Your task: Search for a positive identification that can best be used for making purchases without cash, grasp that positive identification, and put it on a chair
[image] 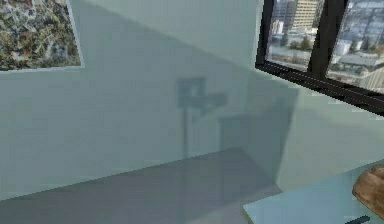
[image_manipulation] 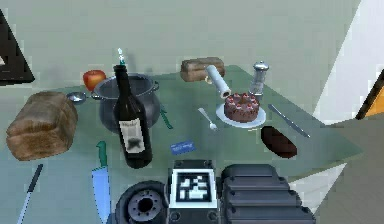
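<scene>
One small blue card [image_manipulation: 186, 147], probably my target, lies on the worktop [image_manipulation: 232, 150] just right of the wine bottle [image_manipulation: 130, 118]. Next: reach my gripper [image_manipulation: 140, 205], nearside of the bottle, onto it; whether it holds anything, I cannot tell.

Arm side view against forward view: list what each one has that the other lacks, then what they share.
Arm side view: a wine bottle, pot, apple, cake, knife and a small blue card-like thing. Forward view: a window onto city buildings and a wall picture. Shared: the table, whose corner sits at the forward view's bottom right, and probably the brown loaf.
</scene>
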Tool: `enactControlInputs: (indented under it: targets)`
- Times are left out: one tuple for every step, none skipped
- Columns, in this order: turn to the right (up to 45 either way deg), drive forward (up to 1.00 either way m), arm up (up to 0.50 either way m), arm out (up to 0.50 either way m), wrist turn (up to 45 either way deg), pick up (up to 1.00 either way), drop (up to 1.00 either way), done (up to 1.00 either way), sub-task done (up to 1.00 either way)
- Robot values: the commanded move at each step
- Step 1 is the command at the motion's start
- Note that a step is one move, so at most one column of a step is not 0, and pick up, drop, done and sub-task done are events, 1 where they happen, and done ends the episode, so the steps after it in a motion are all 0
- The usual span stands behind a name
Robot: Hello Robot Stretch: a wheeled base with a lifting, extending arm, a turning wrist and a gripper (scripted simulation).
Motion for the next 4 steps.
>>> enactControlInputs:
  targets:
    - [0.0, 0.0, 0.0, 0.2, 0.0, 0.0, 0.0, 0.0, 0.0]
    - [0.0, 0.0, 0.0, 0.0, 45.0, 0.0, 0.0, 0.0, 0.0]
    - [0.0, 0.0, 0.0, 0.0, 45.0, 0.0, 0.0, 0.0, 0.0]
    - [0.0, 0.0, 0.0, 0.0, 45.0, 0.0, 0.0, 0.0, 0.0]
